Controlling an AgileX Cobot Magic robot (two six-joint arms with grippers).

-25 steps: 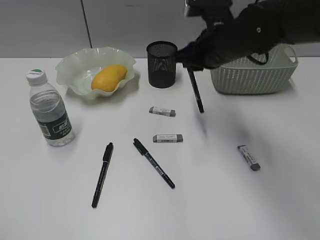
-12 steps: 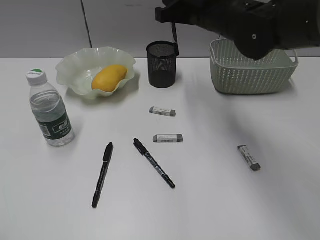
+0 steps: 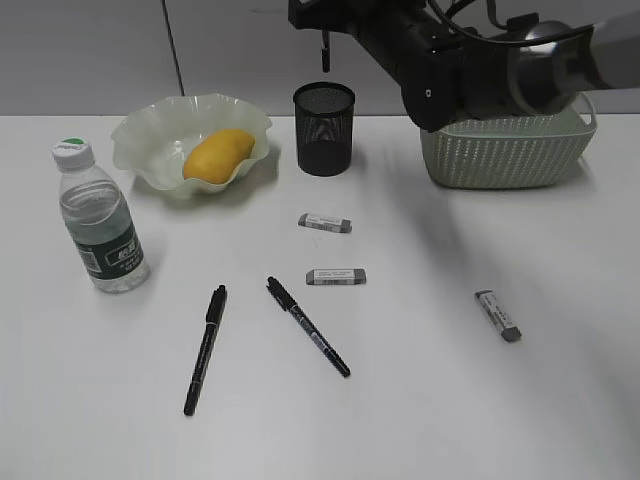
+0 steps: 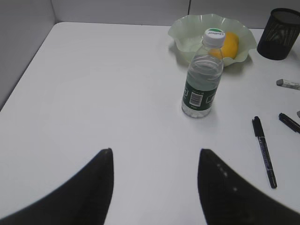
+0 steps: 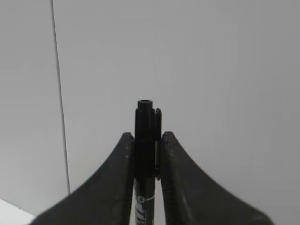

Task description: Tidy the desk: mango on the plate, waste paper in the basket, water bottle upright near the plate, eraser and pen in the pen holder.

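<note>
The water bottle (image 3: pixel 98 225) stands upright at the left of the white bench (image 3: pixel 450 400), cap up, near the plate (image 3: pixel 150 135) and just in front of it. In the left wrist view the left claw (image 4: pixel 154 185) is released, its two dark fingers spread with bare bench between them; the bottle stands well beyond the fingertips, with the plate behind it.

The mango (image 3: pixel 218 154) lies inside the plate. Right of the plate stands the pen holder (image 3: pixel 324 128), upright, mouth open.

In front of the pen holder, two grey erasers (image 3: pixel 325 223) lie one nearer the camera than the other. Two black pens (image 3: pixel 205 348) lie flat on the front part of the bench, apart from each other. A third eraser (image 3: pixel 498 315) lies alone further right.

The right claw (image 3: pixel 326 40) is raised above the pen holder and is clenched on a black pen (image 5: pixel 146 154). In the right wrist view the pen sits between the two fingers, its end projecting past the fingertips. In the exterior view the pen tip hangs down, above the holder's mouth and clear of its rim.

The basket (image 3: pixel 505 150) stands at the far right rear, partly hidden by the right arm (image 3: pixel 480 75). Its contents cannot be seen.
</note>
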